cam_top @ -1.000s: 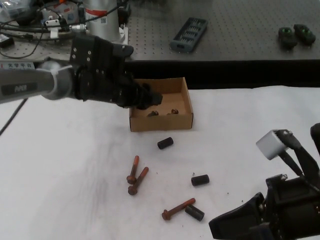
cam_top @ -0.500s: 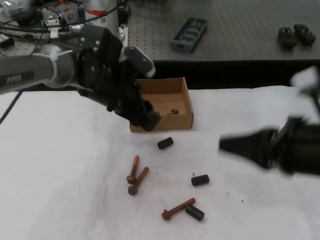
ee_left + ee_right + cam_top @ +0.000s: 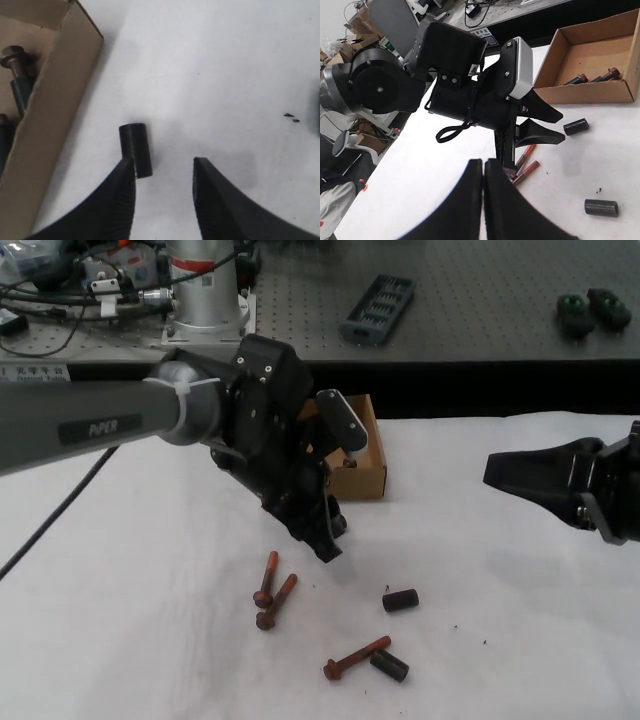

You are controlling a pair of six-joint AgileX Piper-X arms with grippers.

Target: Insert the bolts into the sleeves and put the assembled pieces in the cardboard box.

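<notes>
- Sleeve (image 3: 136, 150), short and black, lies flat on the white table cover (image 3: 210, 65), just at the tip of one finger of the left gripper (image 3: 164, 162). Whether it touches that finger, cannot tell.
- Left gripper: fingers apart, nothing clamped, tips pointing down at the cover. The sleeve sits nearer one finger than the other.
- Cardboard box (image 3: 55, 90) stands just beside the left gripper, on the sleeve's side. Assembled pieces (image 3: 577, 79) lie inside it.
- Right gripper (image 3: 483, 167): fingers pressed together, nothing between them. It hangs above the cover, well apart from the left gripper, tips pointing toward it.
- Loose bolts (image 3: 266, 578) lie on the cover on the far side of the left gripper from the box: two touching, a third (image 3: 355, 657) farther off.
- Two more sleeves (image 3: 400, 600) lie out there too, one touching the third bolt.
</notes>
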